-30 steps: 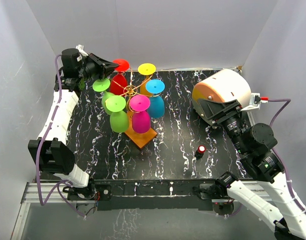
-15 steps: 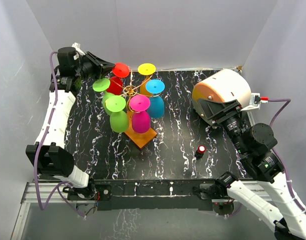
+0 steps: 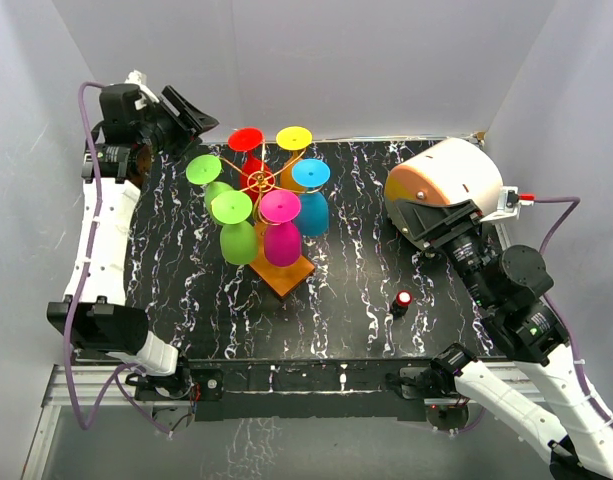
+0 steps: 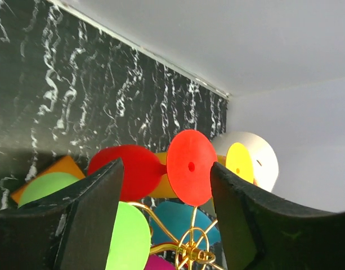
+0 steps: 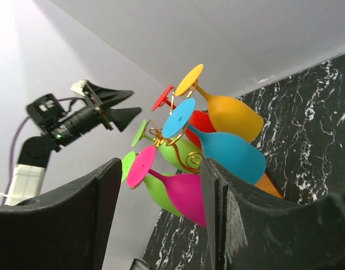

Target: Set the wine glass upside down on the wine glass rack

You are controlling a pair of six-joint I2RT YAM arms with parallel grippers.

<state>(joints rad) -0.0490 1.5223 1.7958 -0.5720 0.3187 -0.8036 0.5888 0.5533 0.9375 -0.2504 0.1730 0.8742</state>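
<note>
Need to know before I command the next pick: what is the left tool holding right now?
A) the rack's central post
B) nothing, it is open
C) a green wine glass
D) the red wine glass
B: the left tool is open with nothing gripped between its fingers, raised behind the wine glass rack, where the red wine glass hangs upside down.
</note>
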